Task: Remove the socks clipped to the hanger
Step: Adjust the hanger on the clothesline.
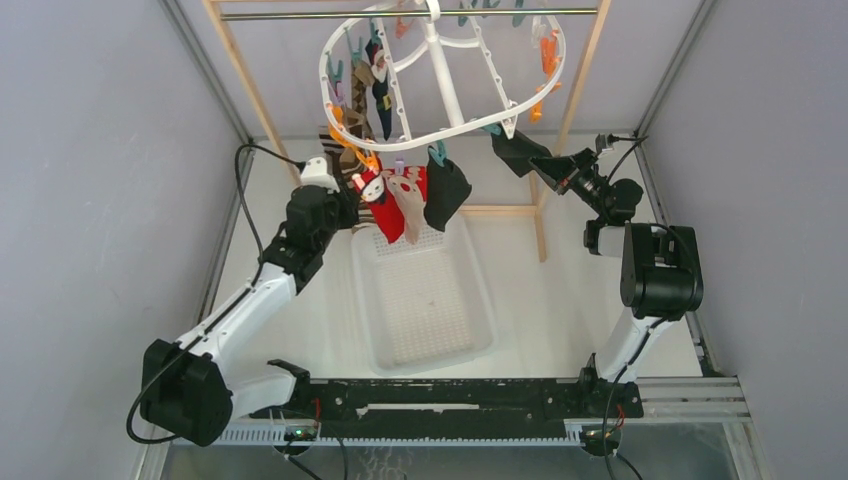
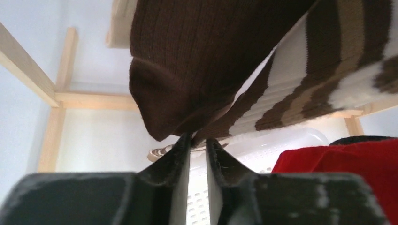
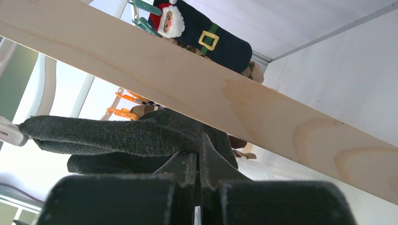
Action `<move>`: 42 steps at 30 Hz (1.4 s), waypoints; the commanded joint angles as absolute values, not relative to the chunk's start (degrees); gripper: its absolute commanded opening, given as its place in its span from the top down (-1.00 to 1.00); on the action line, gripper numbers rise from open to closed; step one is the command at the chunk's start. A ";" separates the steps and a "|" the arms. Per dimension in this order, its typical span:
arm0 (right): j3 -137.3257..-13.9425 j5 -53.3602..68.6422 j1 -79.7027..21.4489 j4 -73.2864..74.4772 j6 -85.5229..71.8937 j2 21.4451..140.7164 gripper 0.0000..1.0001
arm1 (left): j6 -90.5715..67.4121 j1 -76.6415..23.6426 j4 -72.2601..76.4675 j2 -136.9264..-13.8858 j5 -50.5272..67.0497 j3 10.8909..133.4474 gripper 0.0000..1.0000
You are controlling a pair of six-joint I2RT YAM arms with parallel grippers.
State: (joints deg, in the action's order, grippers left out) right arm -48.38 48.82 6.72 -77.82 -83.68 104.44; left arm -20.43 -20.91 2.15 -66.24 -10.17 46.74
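Observation:
The white oval hanger point(image 1: 440, 72) hangs from the rod, with socks on its clips. A red sock point(image 1: 386, 208), a beige sock point(image 1: 410, 203) and a black sock point(image 1: 447, 193) dangle from its near rim. My left gripper point(image 2: 198, 142) is raised under a brown striped sock point(image 2: 324, 84). Its jaws stand narrow, with a fold of that sock at the fingertips. My right gripper point(image 3: 198, 151) is shut on a dark grey sock point(image 3: 117, 133), which stretches left to a teal clip point(image 3: 9, 132). A navy Santa sock point(image 3: 206, 33) hangs beyond.
A white perforated basket point(image 1: 425, 300) sits on the table below the hanging socks. The wooden rack point(image 1: 545, 215) carries the metal rod point(image 1: 300, 14), and one of its beams point(image 3: 244, 101) crosses close above my right gripper. Grey walls close in both sides.

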 commanded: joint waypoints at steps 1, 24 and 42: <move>-48.80 49.04 6.63 -80.65 -84.23 103.80 1.00 | -18.67 -21.36 4.31 -67.73 -8.74 51.92 0.75; -43.41 52.21 7.73 -80.32 -84.84 100.24 -0.21 | -19.61 -23.41 -5.39 -56.43 -8.91 52.10 1.00; -30.32 29.51 -15.85 -5.41 -38.54 43.39 -0.38 | -23.43 -30.84 -22.14 -44.68 -13.53 56.57 1.00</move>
